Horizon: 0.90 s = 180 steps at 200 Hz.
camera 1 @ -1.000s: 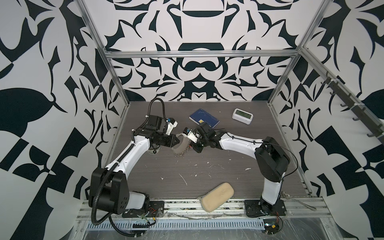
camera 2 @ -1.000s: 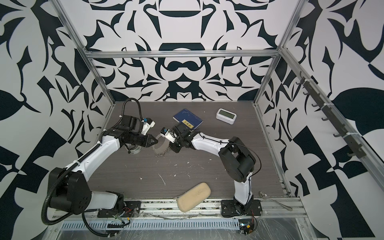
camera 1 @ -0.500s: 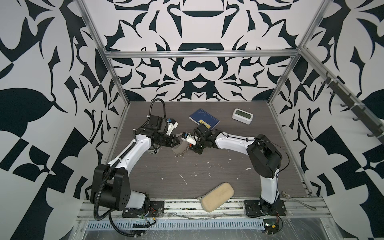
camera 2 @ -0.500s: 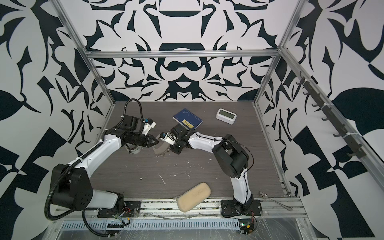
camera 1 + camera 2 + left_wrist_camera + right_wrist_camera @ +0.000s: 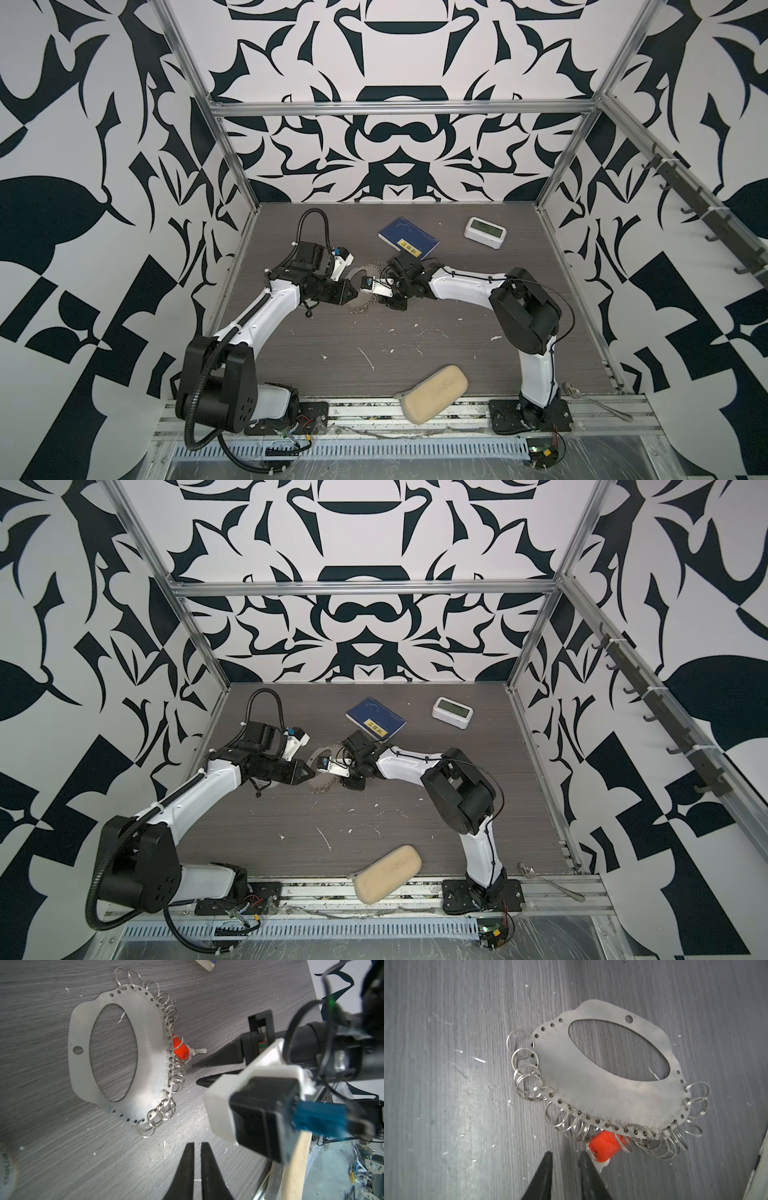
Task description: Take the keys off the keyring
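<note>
So the bench (image 5: 415, 340) is left mostly bare, and the keyring (image 5: 149, 1068) is laid flat on it between the two arms, with nothing lifted yet. The step in hand is judged to be the approach for a first grab. The right end effector (image 5: 565, 1154) is held with its jaws apart and empty, one tip just beside the keys (image 5: 604, 1145). The left end effector (image 5: 197, 1145) is seen nearly closed on nothing, near the fringe of small rings. Next, the red tag probably needs to be pinched and the plate pinned down, so the bunch can be worked off its ring. Room-wise, plenty of open bench is left toward the front for pulling away. The plate's thin edge is pressed flush to the surface, though, so little is offered for getting under it.
</note>
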{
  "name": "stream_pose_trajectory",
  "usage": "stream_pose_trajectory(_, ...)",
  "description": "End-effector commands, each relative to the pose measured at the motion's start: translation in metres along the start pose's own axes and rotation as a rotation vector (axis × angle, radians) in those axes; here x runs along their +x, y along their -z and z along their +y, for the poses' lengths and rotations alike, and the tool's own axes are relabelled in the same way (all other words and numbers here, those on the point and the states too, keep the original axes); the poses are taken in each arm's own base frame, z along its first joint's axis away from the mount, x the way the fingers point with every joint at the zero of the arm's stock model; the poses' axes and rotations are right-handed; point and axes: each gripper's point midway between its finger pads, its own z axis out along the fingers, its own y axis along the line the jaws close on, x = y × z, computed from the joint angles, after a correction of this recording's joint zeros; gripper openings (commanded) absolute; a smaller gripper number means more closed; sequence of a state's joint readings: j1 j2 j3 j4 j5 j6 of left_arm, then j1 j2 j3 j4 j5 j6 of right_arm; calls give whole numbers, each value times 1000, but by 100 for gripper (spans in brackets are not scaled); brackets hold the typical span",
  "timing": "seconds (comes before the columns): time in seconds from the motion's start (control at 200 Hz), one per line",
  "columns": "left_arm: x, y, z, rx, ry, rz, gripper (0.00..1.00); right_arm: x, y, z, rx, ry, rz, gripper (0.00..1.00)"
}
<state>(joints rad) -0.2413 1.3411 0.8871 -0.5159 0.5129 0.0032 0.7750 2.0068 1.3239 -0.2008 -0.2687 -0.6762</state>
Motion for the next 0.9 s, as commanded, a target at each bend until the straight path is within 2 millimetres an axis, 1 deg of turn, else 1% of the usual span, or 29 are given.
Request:
stream_pose_trajectory(0.0,-5,8,0,6,-7,-47,13,-15,7,-14,24,44,-26,29)
stream_pose_trajectory(0.135,-1,7,2,19,30,-36,14,-14,7,-19,31,49,-21,31)
stream_pose_trajectory(0.39,2,5,2,35,41,-24,15,-9,8,-26,25,56,-6,31)
stream_pose_trajectory(0.585,3,6,1,37,42,-22,15,-3,3,-25,-7,55,13,25)
stream_pose_trajectory(0.895,3,7,0,38,45,-22,14,-1,-2,-19,-46,53,23,18)
